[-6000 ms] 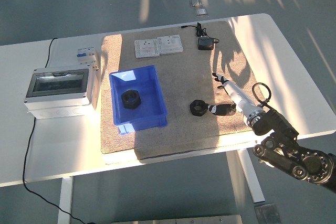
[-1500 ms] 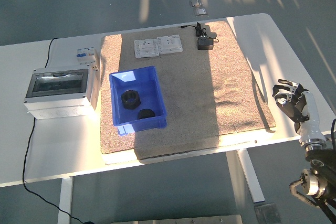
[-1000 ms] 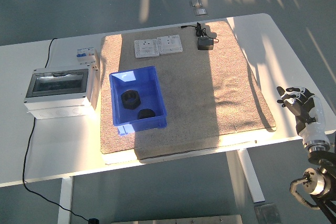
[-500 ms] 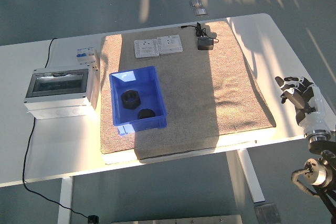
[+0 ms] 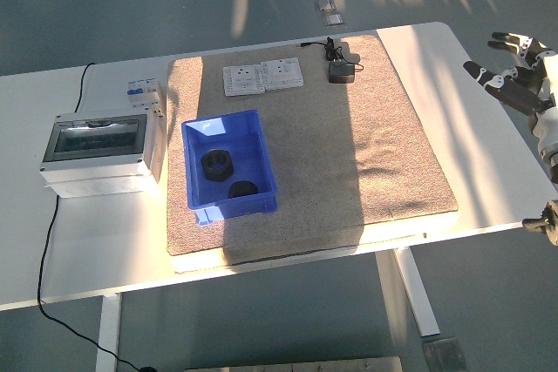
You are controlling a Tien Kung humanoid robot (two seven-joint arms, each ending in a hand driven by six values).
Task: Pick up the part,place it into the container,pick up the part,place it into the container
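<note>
My right hand (image 5: 520, 71) has risen off the table's right edge since a moment ago; fingers spread wide, holding nothing.

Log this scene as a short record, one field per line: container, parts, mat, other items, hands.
container: blue plastic bin on the left part of the mat
parts: two black ring-shaped parts, both inside the bin
mat: beige fabric mat covering the middle of the white table
other items: grey electrical box with a clear lid left of the bin; two white socket plates and a black adapter at the mat's far edge
right hand: at the picture's right edge, off the table, fingers spread, holding nothing
left hand: not in view
</note>
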